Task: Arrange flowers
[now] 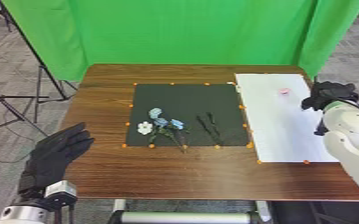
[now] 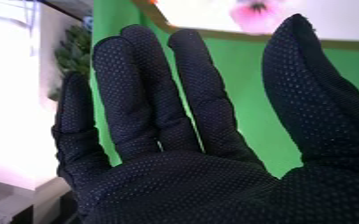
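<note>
We have the brown table (image 1: 175,182) between our left hand (image 1: 49,155) and right hand (image 1: 328,95), and the green cloth (image 1: 184,35) beyond both. The white sheet (image 1: 291,135) reaches from beside our right hand toward our left; the black mat (image 1: 167,92) comes next, between our hands. Our left hand is released, fingers loosely straight, near the table's left edge. In the right wrist view our right hand (image 2: 175,185) is released too, fingers extended and thumb spread. On the mat, two dark stems (image 1: 208,129) lie on the right-hand side of the blue flowers (image 1: 155,112); the white flower (image 1: 145,128) is nearest our left hand. The pink flower (image 1: 285,91) lies on the sheet, just left of our right hand.
</note>
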Available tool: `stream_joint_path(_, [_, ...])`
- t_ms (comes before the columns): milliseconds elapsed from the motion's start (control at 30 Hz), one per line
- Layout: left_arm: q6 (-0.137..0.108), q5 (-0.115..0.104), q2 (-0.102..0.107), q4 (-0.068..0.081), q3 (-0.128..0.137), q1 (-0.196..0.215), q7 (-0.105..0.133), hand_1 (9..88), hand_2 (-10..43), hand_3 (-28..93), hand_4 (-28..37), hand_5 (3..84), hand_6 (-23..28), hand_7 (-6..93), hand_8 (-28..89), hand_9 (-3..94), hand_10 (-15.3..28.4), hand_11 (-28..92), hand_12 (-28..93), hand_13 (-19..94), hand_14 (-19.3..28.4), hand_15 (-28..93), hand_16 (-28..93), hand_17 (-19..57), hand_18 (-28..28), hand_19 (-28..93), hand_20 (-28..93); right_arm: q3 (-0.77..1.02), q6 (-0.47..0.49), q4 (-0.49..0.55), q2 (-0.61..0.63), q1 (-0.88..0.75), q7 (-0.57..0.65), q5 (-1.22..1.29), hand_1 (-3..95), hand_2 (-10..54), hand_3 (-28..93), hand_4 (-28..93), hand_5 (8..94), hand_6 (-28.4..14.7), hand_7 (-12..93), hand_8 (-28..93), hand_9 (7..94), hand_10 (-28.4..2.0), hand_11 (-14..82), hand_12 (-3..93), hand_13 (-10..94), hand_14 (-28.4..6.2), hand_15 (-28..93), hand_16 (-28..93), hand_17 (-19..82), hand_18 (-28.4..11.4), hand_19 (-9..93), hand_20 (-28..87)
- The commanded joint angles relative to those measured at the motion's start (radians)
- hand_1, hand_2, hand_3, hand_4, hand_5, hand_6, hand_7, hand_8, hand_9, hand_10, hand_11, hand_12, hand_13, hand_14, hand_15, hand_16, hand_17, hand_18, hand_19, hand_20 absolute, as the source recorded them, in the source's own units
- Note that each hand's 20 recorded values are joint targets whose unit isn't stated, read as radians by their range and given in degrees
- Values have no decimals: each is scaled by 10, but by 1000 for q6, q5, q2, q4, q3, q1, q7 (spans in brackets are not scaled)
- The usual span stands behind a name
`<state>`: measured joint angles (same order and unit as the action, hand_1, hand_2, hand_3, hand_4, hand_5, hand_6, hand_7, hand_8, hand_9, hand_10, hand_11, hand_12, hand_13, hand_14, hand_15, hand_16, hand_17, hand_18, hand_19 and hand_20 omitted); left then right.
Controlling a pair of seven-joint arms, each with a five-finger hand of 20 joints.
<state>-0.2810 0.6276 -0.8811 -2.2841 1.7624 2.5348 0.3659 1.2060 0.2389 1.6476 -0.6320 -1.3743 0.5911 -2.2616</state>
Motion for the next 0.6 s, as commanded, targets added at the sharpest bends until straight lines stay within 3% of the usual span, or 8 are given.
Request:
stream_joint_path(33, [-8, -13, 10, 6, -11, -4, 14, 273, 53, 829, -123, 458, 138, 125, -81, 379, 225, 348, 86, 271, 284, 573, -123, -97, 213, 576, 116, -19, -8, -31, -20, 11, 26, -26, 265, -49, 873, -283, 531, -43, 186, -133, 534, -180, 284, 187, 402, -184, 752, 155, 62, -259, 683, 424])
stream_joint_path(167, [-5, -14, 16, 9, -15, -9, 18, 274, 53, 828, -122, 457, 138, 126, -81, 380, 225, 348, 87, 272, 284, 572, -123, -97, 213, 576, 116, -39, -8, -50, -36, 34, 30, -31, 264, -49, 874, -283, 523, -42, 183, -132, 531, -180, 283, 187, 402, -183, 753, 152, 62, -260, 683, 424])
stream_joint_path(500, [4, -12, 12, 11, -14, -13, 4, 274, 54, 826, -122, 457, 138, 125, -81, 381, 225, 349, 86, 272, 284, 572, -124, -97, 213, 576, 115, -69, 13, -74, -73, 34, 44, -47, 270, -50, 867, -282, 528, -34, 188, -132, 545, -173, 291, 187, 409, -182, 755, 150, 63, -261, 683, 422])
stream_joint_path(600, [2, -15, 16, 12, -16, -13, 11, 274, 54, 826, -122, 457, 138, 125, -81, 381, 225, 349, 86, 272, 284, 574, -123, -97, 214, 576, 116, -70, 16, -82, -80, 32, 61, -27, 278, -51, 864, -282, 539, -29, 192, -135, 566, -165, 306, 188, 423, -175, 755, 150, 64, -261, 682, 422])
